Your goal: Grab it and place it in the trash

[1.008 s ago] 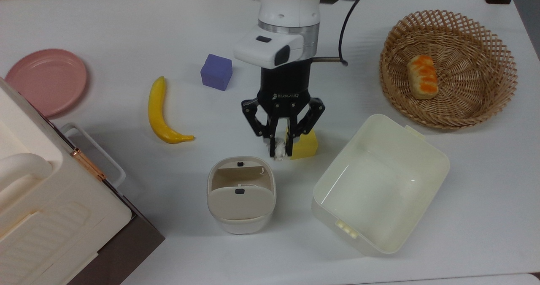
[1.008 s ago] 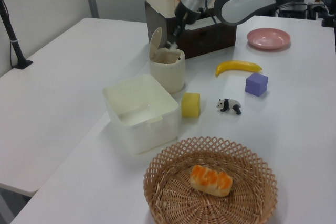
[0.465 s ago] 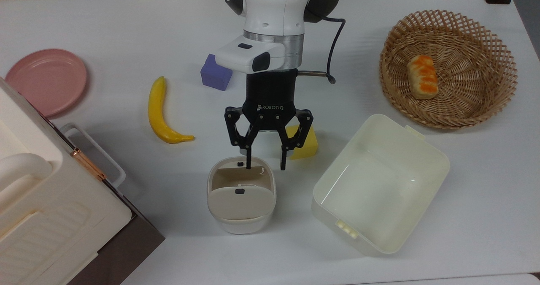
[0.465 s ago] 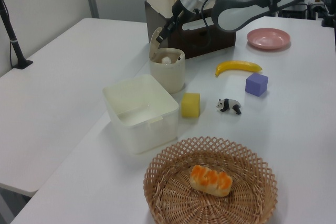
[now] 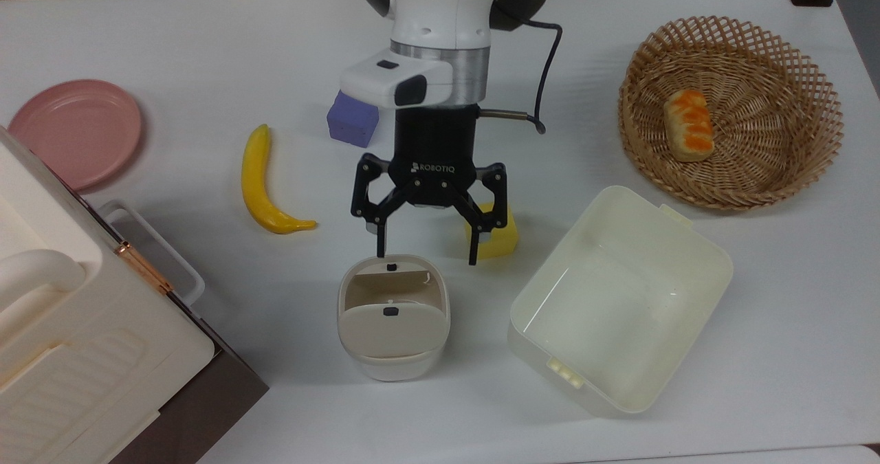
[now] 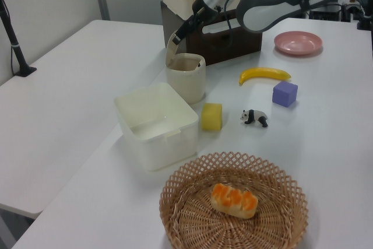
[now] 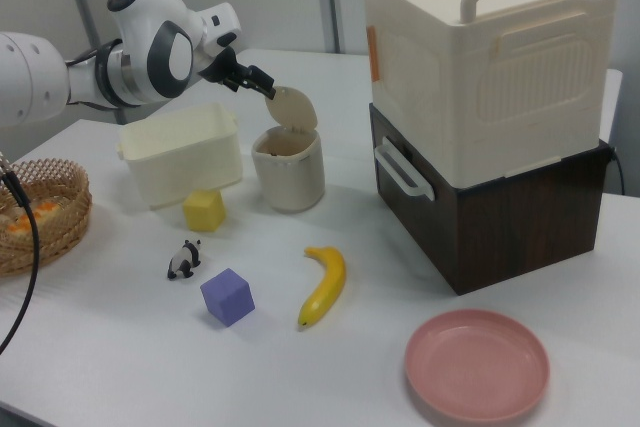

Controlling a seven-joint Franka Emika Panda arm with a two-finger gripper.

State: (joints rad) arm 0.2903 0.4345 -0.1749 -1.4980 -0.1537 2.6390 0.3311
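One Franka arm's black two-finger gripper [image 5: 426, 256] hangs w/ fingers spread wide and released, grasping nothing, just above the small cream-white rounded-square trash bin [image 5: 393, 364] on the white table [image 5: 172, 45]. In the top view one fingertip sits over the bin's far rim and the other just off its right, in front of the yellow foam cube [image 5: 500, 236]. The bin's beige swing lid [image 5: 392, 323] is tipped open; in the left view the gripper [image 6: 175, 38] is beside the raised lid [image 6: 171, 51], above the bin [image 6: 186, 83]. In the right view the gripper [image 7: 262, 85] is next to the lid [image 7: 290, 107] over the bin [image 7: 288, 177]. Where the tiny off-white paper ball lies can't be told; the bin's inside is only partly seen.

Also on the table: a larger cream rectangular plastic tub [image 5: 605, 392] near the bin at the top view's right, a woven wicker basket [image 5: 729, 199] holding an orange-topped bread roll [image 5: 688, 126], a purple cube [image 5: 349, 122] partly behind the arm, a yellow banana [image 5: 260, 185], a pink round plate [image 5: 74, 130], and a black-and-white panda figurine [image 6: 254, 117] near the yellow cube in the left view. A cream handled box on a dark brown base [image 7: 480, 127] stands beside the bin.
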